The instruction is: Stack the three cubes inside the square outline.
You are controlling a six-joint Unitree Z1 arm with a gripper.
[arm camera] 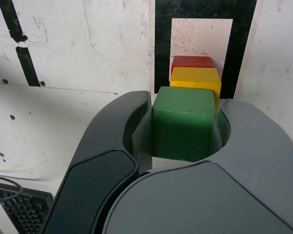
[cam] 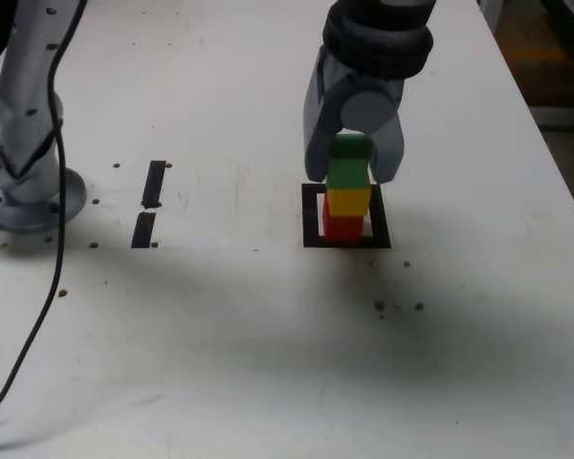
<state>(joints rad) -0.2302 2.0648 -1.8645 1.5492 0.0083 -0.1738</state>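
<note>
I have the tool [cam: 350,174] closed on the green cube [arm camera: 183,131], one side against each finger; the opening equals the cube's width. The green cube is above the yellow cube [cam: 348,202], which is above the red cube [cam: 342,229], within the square outline [cam: 311,220]. The green cube covers part of the yellow cube in my wrist view, so I cannot confirm that their faces touch. Only a narrow top portion of the red cube shows there. In the exterior view, the arm [cam: 378,38] is cut off at the far edge. The keyboard [arm camera: 27,207] is cropped in the wrist view.

Surfaces: cubes, matte with straight edges; tool, smooth grey shell with curved fingers; square outline, flat black tape; worktop [cam: 210,325], white, scuffed and marked by dark round spots. Two tape strips [cam: 154,182] lie at the exterior view's left.
</note>
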